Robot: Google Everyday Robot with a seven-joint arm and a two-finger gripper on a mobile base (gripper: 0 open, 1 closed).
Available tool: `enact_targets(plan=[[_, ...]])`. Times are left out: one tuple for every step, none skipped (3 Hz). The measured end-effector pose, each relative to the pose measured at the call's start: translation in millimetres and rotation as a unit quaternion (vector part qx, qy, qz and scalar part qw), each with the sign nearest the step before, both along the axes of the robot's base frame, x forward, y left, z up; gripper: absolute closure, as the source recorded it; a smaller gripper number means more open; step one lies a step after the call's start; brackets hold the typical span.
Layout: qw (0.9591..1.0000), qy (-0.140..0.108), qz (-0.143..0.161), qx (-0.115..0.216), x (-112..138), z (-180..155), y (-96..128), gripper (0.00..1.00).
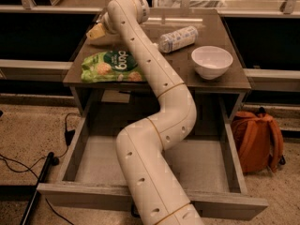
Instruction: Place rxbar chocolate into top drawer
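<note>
- A jointed white robot arm point(159, 93) rises from the bottom edge of the picture, bends over an open drawer and reaches across a brown table point(180, 65).
- The gripper point(96, 32) is at the table's far left corner, low over the tabletop.
- A green-and-white snack bag point(110, 65) lies flat at the table's front left, beside the arm.
- A clear plastic bottle point(178, 39) lies on its side near the middle back.
- A white bowl point(212, 61) stands upright at the right.
- The top drawer point(101, 161) is pulled out below, showing its grey bottom.
- An orange backpack point(257, 139) sits on the floor to the right.
- Black cables point(28, 172) trail on the left.
</note>
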State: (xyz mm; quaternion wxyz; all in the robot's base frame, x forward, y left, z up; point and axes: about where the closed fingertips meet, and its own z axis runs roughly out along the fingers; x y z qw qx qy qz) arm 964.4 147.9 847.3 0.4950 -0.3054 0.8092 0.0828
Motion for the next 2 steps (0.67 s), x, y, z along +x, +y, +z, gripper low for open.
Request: enact_targets(plan=[[1.0, 0.0, 0.0, 0.0, 0.0, 0.0, 0.0, 0.0], [0.9999, -0.012, -0.005, 0.003, 2.2, 4.4, -3.3, 0.0]])
